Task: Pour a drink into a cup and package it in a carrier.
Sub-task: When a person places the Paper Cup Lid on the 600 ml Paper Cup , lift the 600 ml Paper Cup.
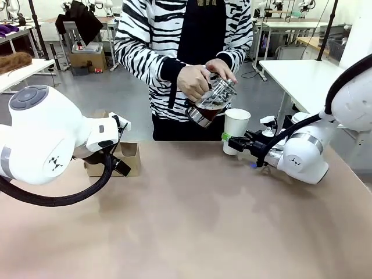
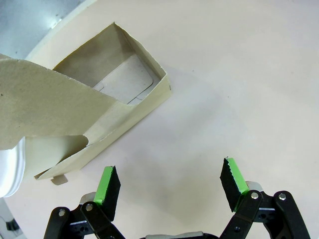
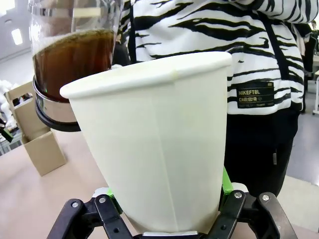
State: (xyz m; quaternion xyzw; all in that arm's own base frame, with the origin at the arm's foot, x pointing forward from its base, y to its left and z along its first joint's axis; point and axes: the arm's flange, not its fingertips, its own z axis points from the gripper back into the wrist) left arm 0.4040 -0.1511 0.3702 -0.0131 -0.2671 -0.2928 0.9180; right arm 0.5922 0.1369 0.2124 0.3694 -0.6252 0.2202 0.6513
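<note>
A person's hands hold a clear glass pot (image 1: 212, 99) tilted over the white paper cup (image 1: 236, 131). Dark brown drink (image 3: 72, 62) fills the pot's lower part. My right gripper (image 1: 231, 140) is shut on the cup (image 3: 154, 144) low on its wall, holding it upright near the table's far edge. The brown cardboard carrier (image 1: 125, 160) stands at the far left, partly behind my left arm. In the left wrist view the carrier (image 2: 99, 109) lies just ahead of my open left gripper (image 2: 169, 184), whose green pads (image 2: 107, 184) hold nothing.
The person in a striped top (image 1: 174, 35) stands at the far side, right behind the cup. The tan tabletop (image 1: 192, 226) stretches bare between my arms. Other tables and gear stand in the room behind.
</note>
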